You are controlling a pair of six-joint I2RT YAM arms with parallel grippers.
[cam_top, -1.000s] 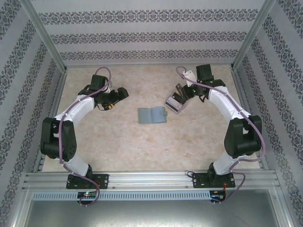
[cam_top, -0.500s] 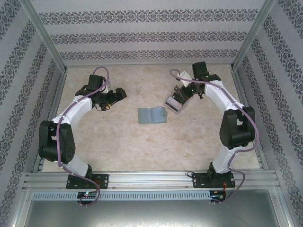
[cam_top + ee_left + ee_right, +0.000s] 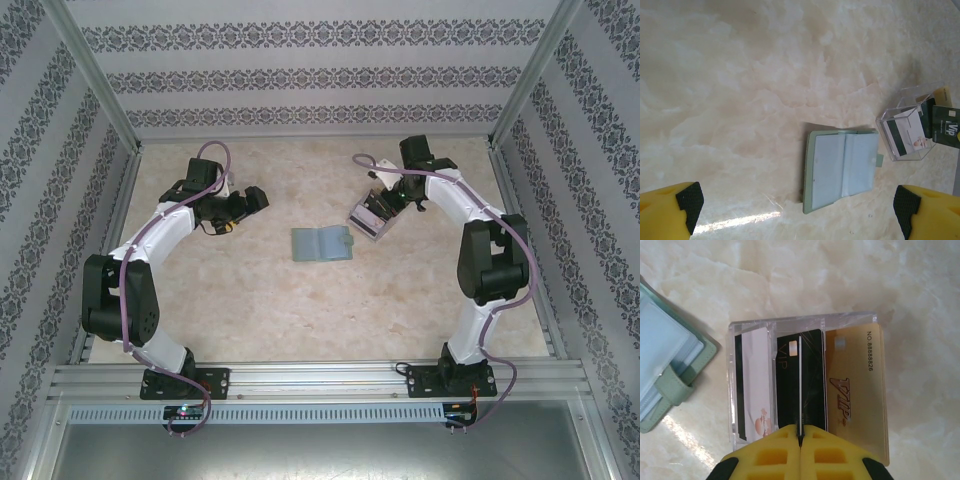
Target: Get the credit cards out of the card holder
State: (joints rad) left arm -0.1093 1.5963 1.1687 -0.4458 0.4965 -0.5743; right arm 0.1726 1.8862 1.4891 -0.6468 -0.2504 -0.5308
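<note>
In the middle of the table the wallet lies open and flat. The left gripper — left of it — has its fingers wide apart. The right gripper pinches one thin card on edge — right over a clear box of cards.
</note>
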